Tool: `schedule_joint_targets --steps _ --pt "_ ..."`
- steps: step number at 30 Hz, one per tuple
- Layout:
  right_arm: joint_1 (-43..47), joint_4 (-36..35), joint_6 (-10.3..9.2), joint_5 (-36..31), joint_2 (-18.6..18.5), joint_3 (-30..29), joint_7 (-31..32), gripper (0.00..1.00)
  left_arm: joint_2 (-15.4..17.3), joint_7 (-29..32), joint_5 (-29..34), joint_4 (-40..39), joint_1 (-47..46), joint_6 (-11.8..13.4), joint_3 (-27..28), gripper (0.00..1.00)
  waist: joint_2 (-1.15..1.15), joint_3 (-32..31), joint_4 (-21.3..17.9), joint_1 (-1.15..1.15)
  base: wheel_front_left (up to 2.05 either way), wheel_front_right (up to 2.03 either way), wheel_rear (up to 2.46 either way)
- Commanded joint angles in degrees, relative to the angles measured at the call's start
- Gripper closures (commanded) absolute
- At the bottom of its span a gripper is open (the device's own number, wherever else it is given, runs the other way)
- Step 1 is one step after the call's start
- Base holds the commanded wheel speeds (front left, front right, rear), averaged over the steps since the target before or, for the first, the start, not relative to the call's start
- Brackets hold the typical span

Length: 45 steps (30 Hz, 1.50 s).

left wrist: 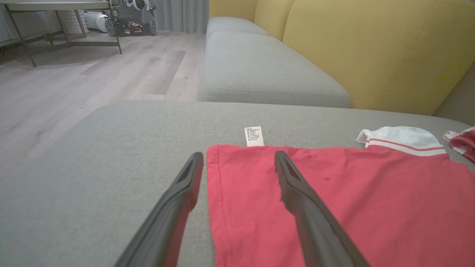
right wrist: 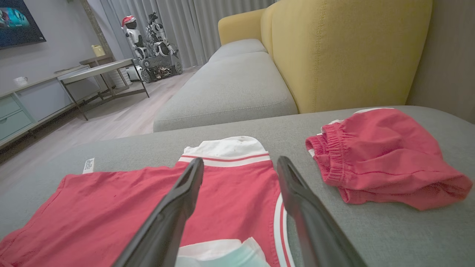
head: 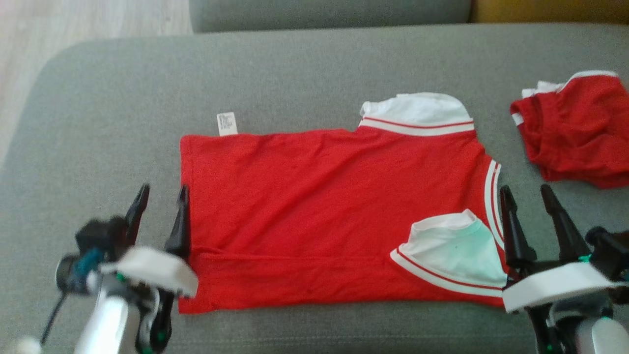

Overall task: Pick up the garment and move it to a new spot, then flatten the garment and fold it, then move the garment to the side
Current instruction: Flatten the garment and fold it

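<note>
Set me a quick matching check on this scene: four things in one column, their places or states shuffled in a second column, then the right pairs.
Things:
1. care label
2. red shorts
3. left gripper
4. right gripper

Places or states:
A. open, at the striped right edge of the red shirt
B. crumpled, apart from the shirt, on the right of the grey cushion
C. open, straddling the shirt's plain left edge
D. white, poking out past the shirt's far edge

Pairs: 1-D, 2-B, 3-C, 4-A.

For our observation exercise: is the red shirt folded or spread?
Partly folded: the red shirt has its near edge doubled over, and a white sleeve lies on its body.
</note>
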Motion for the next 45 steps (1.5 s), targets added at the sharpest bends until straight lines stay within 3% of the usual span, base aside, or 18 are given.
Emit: schedule_joint_targets --steps 1,11,21,22,23,24,34,40,45 --pt "-3.7 -2.6 -0.04 0.3 -0.5 1.5 -0.1 0.00 1.1 0.2 -0.6 -0.6 -6.1 -0.8 1.7 0.00 0.00 2.4 0.0 0.00 0.00 0.00 0.00" --pt "-10.0 -2.6 -0.04 0.3 -0.5 3.2 -0.8 0.00 2.5 3.8 -5.5 16.0 -23.8 -6.7 3.2 0.00 0.00 11.9 -2.5 0.00 0.00 0.00 0.00" --pt "-12.7 0.0 -0.04 1.2 -0.5 4.6 -2.1 0.00 4.2 5.1 -10.2 33.4 -31.9 -10.7 3.6 0.00 0.00 14.4 -4.4 0.00 0.00 0.00 0.00" --pt "-12.9 0.2 -0.04 1.3 -0.5 4.4 -2.1 0.00 4.2 5.0 -10.4 34.4 -32.2 -10.9 3.3 0.09 0.00 14.4 -4.5 0.00 0.00 0.00 0.00" --pt "-13.2 0.4 -0.04 1.2 -0.5 4.1 -2.1 0.00 4.2 5.0 -10.6 35.3 -32.6 -11.1 2.9 0.60 0.00 14.3 -4.5 0.00 0.00 0.00 0.00" --pt "-13.5 0.6 -0.04 1.2 -0.5 3.8 -2.1 0.00 4.1 4.8 -10.8 36.1 -32.9 -11.3 2.4 1.00 0.00 14.3 -4.4 0.00 0.00 0.00 0.00" --pt "-24.4 7.9 -0.04 3.3 -3.4 1.9 -1.9 0.00 3.1 -0.6 -11.0 40.1 -36.0 -11.8 -1.6 1.00 0.00 13.8 -2.1 0.00 0.00 0.00 0.00" --pt "-38.0 19.5 -0.04 6.5 -8.9 5.1 1.0 0.00 1.0 -2.4 -11.6 41.2 -39.6 -11.8 -4.6 1.00 0.00 15.6 1.2 0.00 0.00 0.00 0.00" --pt "-46.3 31.2 -0.04 8.0 -13.0 11.8 6.5 0.00 -0.7 -3.9 -12.6 42.4 -42.0 -11.9 -7.3 1.00 0.00 16.8 3.5 0.00 0.00 0.00 0.00"
